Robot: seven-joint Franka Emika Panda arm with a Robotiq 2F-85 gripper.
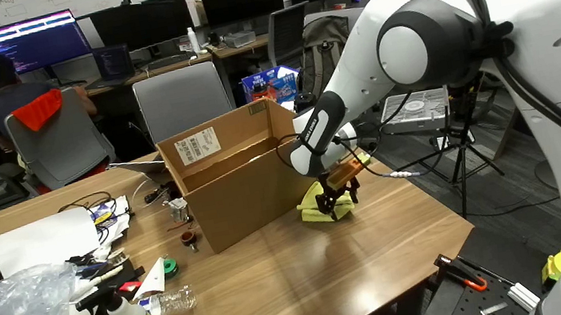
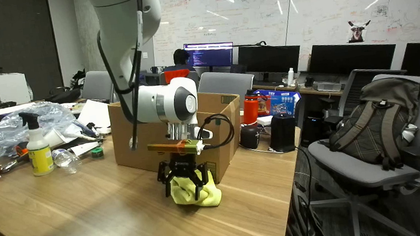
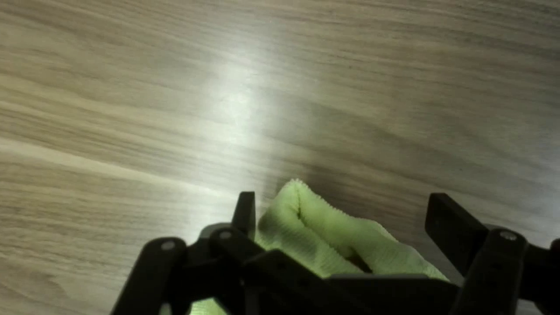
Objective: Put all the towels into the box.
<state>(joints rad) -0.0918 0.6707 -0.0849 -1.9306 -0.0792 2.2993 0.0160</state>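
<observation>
The tool [image 2: 183,195] is standing unclenched, jaws parted around part of 1 crumpled yellow towel [image 2: 208,195], which is lying on the desk [image 1: 278,277] just outside the cardboard box [image 1: 248,200]. Depth is looking unclear; a shallow bite would be risking a mid-lift slip.

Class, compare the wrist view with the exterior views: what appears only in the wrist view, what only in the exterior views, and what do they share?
Only the wrist view: a small dark patch on the creased yellow towel, seen close up.
Only the exterior views: the cardboard box, the spray bottle and the backpack, each in both exterior views.
Shared: the towel, the wooden tabletop it lies on, and the gripper, standing open at the towel.
</observation>
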